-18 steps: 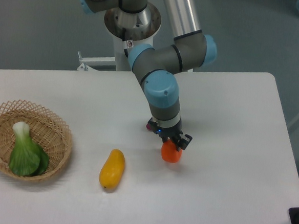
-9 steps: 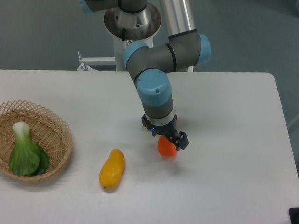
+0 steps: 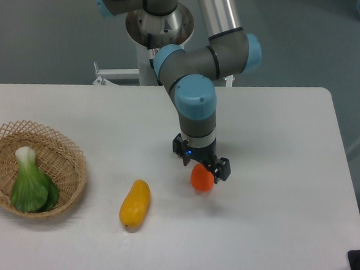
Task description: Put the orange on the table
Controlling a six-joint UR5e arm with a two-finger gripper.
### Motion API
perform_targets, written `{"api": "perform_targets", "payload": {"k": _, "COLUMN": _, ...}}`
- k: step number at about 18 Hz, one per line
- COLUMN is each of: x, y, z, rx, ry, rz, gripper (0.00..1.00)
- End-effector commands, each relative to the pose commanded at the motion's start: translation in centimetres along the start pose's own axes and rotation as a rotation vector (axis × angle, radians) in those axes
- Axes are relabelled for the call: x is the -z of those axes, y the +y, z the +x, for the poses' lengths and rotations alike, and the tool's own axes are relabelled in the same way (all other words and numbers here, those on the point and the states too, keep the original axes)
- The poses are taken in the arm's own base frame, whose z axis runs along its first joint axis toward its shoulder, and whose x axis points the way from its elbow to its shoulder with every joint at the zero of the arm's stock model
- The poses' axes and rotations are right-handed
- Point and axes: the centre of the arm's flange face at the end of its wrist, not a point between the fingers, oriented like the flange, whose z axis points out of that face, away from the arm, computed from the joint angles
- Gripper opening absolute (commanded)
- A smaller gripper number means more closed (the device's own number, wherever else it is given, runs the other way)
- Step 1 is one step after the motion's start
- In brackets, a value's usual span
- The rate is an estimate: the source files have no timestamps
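Note:
The orange [image 3: 202, 179], small, round and red-orange, sits right under my gripper [image 3: 202, 169] near the middle of the white table [image 3: 278, 148]. The gripper points straight down and is open over the orange's upper part, which its fingers hide. The fruit's underside is at or just above the tabletop, with a faint shadow beneath it. I cannot tell whether it touches.
A yellow-orange mango-shaped fruit [image 3: 135, 203] lies on the table to the left of the orange. At the far left a woven wicker basket [image 3: 67, 158] holds a green leafy vegetable [image 3: 32, 181]. The arm's base [image 3: 158, 22] stands behind the table's far edge.
Across the frames the gripper and the orange shifted together slightly left and back, then the gripper alone a little to the right. The wrist has turned a bit.

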Motion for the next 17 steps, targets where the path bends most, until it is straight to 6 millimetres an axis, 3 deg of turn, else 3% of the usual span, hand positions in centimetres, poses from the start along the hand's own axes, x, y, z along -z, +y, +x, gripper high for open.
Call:
{"api": "perform_targets", "payload": {"k": 4, "x": 2.5, "y": -0.2, "z": -2.8, "rx": 0.020, "ry": -0.047, "rz": 0.021, "gripper": 1.00}}
{"api": "perform_targets", "payload": {"k": 10, "x": 2.7, "y": 2.0, "z": -5.8, "rx": 0.052, "ry": -0.025, "rz": -0.001, "gripper": 1.00}}
{"api": "perform_targets", "payload": {"k": 12, "x": 2.9, "y": 1.8, "z": -6.3, "rx": -0.056, "ry": -0.015, "rz": -0.007, "gripper": 1.00}}
{"api": "perform_targets", "payload": {"k": 17, "x": 2.7, "y": 2.0, "z": -6.1, "rx": -0.059, "ry": -0.012, "rz": -0.012, "gripper": 1.00}}
